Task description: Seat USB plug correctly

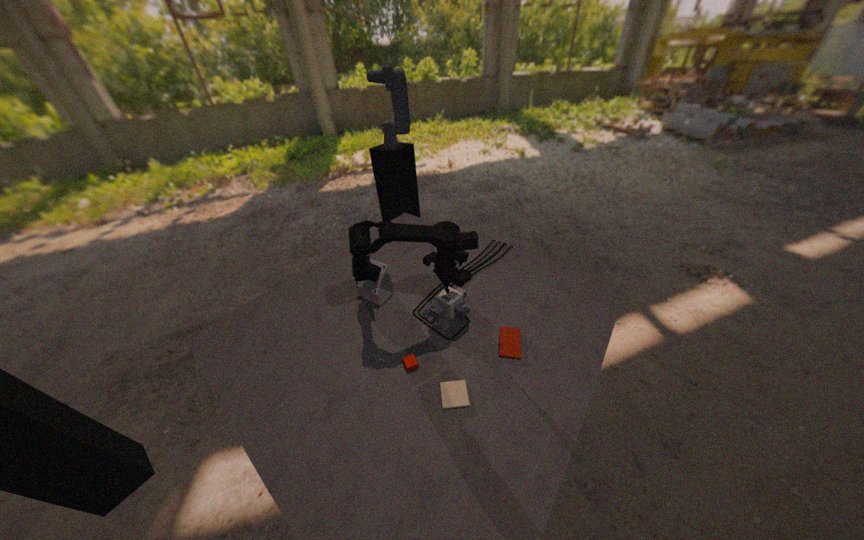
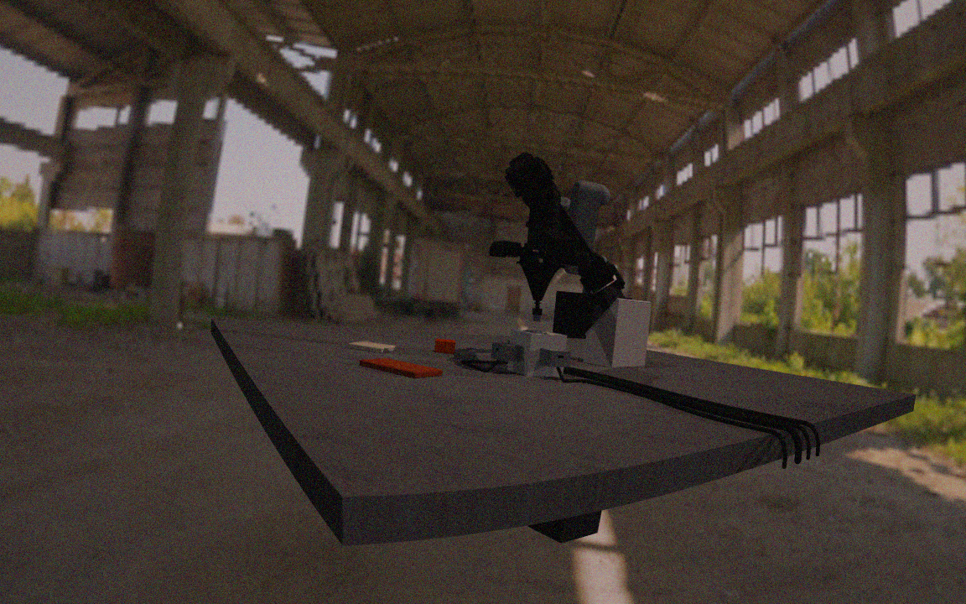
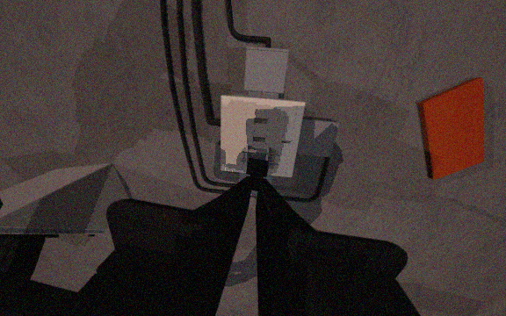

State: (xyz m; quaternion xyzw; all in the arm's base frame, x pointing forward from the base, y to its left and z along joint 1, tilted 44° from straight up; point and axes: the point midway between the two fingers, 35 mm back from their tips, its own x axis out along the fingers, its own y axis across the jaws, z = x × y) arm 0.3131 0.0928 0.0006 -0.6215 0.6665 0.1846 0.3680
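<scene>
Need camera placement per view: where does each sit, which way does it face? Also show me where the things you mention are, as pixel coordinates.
Top: high, across the table from the arm base, angled down at the power cube [image 1: 460,300] [image 2: 544,344] [image 3: 234,127]; shows the whole arm and gripper [image 1: 447,289] [image 2: 537,306] [image 3: 255,183].
Exterior: low, off a table corner, looking roughly level across the tabletop; shows arm and gripper.
Wrist: on the arm behind the gripper, looking down past its fingers at the cube; only gripper parts show.
Top and exterior share the beige square tile [image 1: 454,394] [image 2: 371,346].

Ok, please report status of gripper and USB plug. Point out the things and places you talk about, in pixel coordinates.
Gripper [image 1: 447,289] [image 2: 537,306] [image 3: 255,183] shut on USB plug [image 2: 537,316], above power cube [image 1: 451,301] [image 2: 539,351] [image 3: 234,127]. Seating unconfirmed. Orange slab [image 1: 509,343] [image 2: 401,367] [image 3: 455,129] off to one side.
</scene>
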